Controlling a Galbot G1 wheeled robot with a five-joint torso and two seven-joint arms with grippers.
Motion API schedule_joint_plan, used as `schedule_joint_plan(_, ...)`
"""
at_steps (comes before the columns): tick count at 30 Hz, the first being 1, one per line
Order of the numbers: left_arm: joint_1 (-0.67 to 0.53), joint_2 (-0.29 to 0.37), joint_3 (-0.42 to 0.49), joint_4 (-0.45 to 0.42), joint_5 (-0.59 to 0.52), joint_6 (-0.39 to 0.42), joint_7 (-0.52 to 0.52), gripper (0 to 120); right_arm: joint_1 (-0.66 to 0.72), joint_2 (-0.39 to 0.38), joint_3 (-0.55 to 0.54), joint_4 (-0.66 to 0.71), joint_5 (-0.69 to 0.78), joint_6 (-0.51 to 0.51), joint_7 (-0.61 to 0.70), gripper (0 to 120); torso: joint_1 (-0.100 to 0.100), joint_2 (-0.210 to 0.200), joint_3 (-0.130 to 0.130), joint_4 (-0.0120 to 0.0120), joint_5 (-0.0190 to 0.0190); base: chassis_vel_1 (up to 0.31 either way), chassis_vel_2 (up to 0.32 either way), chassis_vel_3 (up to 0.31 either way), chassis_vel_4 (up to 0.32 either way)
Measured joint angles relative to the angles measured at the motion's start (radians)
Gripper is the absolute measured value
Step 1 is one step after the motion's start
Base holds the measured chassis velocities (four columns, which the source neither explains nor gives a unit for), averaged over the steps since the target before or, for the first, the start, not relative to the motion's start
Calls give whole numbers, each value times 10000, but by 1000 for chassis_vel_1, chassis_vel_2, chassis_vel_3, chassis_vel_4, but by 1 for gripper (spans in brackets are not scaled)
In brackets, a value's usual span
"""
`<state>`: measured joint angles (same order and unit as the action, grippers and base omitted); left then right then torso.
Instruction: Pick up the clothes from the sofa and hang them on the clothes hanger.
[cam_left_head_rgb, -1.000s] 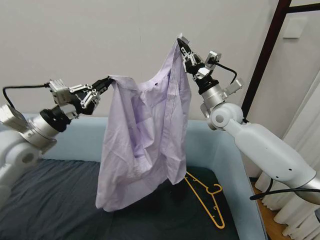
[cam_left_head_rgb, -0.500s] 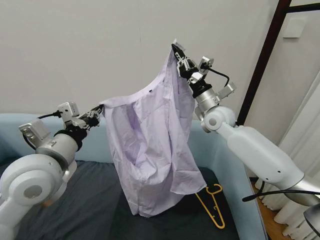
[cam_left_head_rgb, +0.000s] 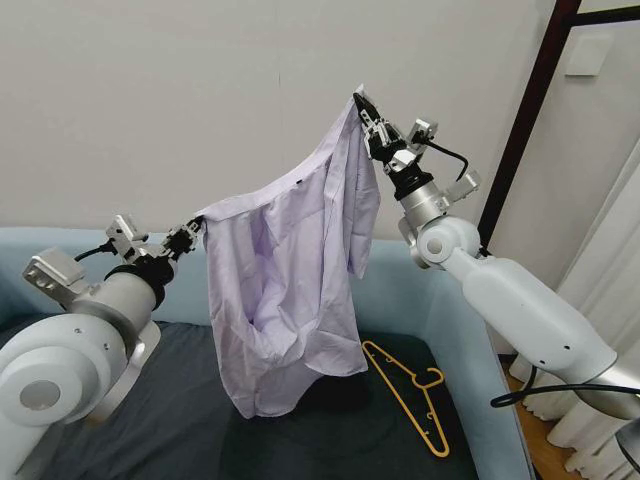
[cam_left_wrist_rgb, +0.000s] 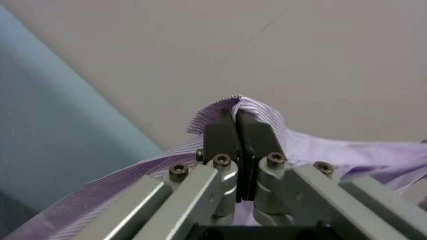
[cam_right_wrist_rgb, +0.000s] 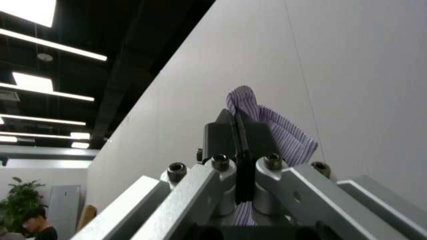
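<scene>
A lilac striped shirt (cam_left_head_rgb: 290, 290) hangs in the air above the sofa, stretched between both arms. My left gripper (cam_left_head_rgb: 195, 229) is shut on one upper corner of it, low at the left; in the left wrist view the gripper (cam_left_wrist_rgb: 238, 117) pinches a fold of the shirt (cam_left_wrist_rgb: 267, 112). My right gripper (cam_left_head_rgb: 360, 102) is shut on the other corner, much higher, so the shirt slopes up to the right. In the right wrist view that gripper (cam_right_wrist_rgb: 235, 117) clamps a tuft of the shirt (cam_right_wrist_rgb: 270, 125). A yellow hanger (cam_left_head_rgb: 410, 395) lies on the sofa seat below.
The sofa has a dark seat (cam_left_head_rgb: 130, 430) and a light blue back (cam_left_head_rgb: 400, 290). A dark wooden pole (cam_left_head_rgb: 525, 120) stands at the right, with a white curtain (cam_left_head_rgb: 600, 400) beyond it. A plain wall is behind.
The right gripper moved slightly right and down with its corner. The shirt's lower hem swung left and up, uncovering more of the yellow hanger. The left arm moved clearly down.
</scene>
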<state>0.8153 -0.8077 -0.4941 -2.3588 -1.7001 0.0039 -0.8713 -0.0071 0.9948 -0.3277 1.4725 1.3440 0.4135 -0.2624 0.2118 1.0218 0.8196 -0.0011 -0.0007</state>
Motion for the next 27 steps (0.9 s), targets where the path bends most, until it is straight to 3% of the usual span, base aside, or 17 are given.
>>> schedule_joint_plan(6, -8, -263, -209, -59, -203, -1266, 1418, 0, 85, -73, -138, -63, 70, 17, -43, 0, 0, 0, 0, -2, 3, 0, 0, 0, 0)
schedule_joint_plan(9, 121, -813, -219, -170, 66, -1756, 2280, 0, 224, 1, -197, -203, 91, 42, -44, 0, 0, 1, 0, 1, 3, 0, 0, 0, 0)
schedule_joint_plan(16, 612, -1517, -54, -27, 1702, -1779, 2824, 0, 262, 31, -310, -392, 56, 70, -103, 0, 0, 0, 0, -2, 2, 0, 0, 0, 0)
schedule_joint_plan(24, 1154, -923, 335, 1021, 4472, -1159, 3869, 0, -20, 105, -225, -470, -187, 120, -86, 0, 0, 1, 0, 1, 0, 0, 0, 0, 0)
schedule_joint_plan(27, 1123, -744, 453, 1268, 5018, -964, 4075, 0, -99, 96, -169, -470, -303, 146, 60, 0, 0, 0, 0, 0, 2, 0, 0, 0, 0)
